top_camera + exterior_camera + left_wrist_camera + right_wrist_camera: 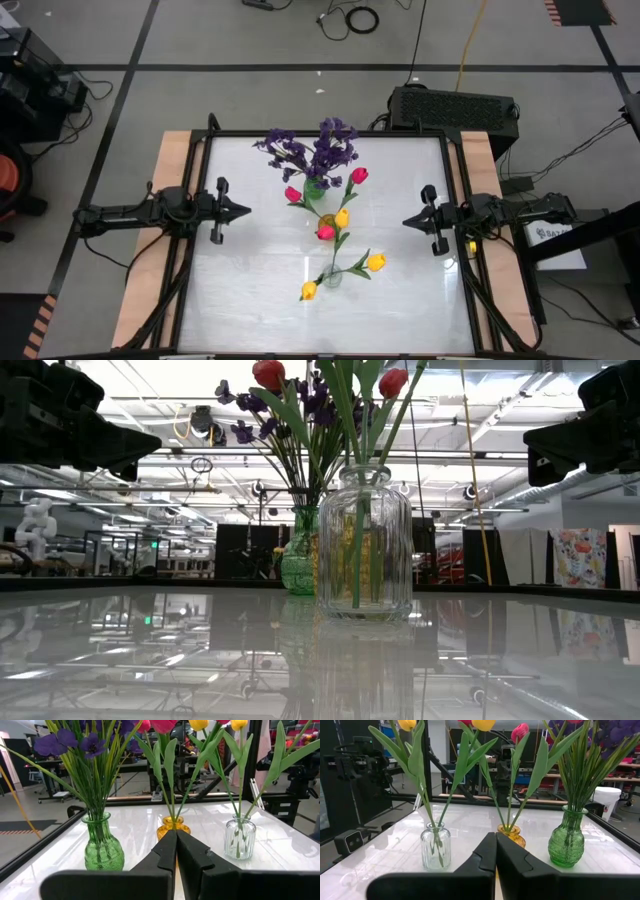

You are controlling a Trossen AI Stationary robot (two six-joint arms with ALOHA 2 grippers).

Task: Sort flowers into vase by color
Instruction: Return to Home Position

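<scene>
Table: glossy white top (250, 290) with wooden strips along its left and right sides, seen from above.
Vases: three small vases stand in a short row at the middle of the table, between the two arms.
Green vase (315, 190): at the far end of the row, holding the bushy purple sprigs (320, 150), which spread wide above it.
Amber vase (173, 826): in the middle of the row, holding the pink-red tulips (358, 176); their stems lean outward in different directions.
Clear vase (332, 277): at the near end of the row, holding the yellow tulips (376, 262); three yellow blooms fan out from it on long green stems.
Left gripper (245, 211): on the left side of the table, well apart from the vases, pointing toward them; its two fingers are pressed together and hold nothing.
Right gripper (405, 222): on the right side, also well apart from the vases and facing them; its fingers are pressed together and hold nothing.
</scene>
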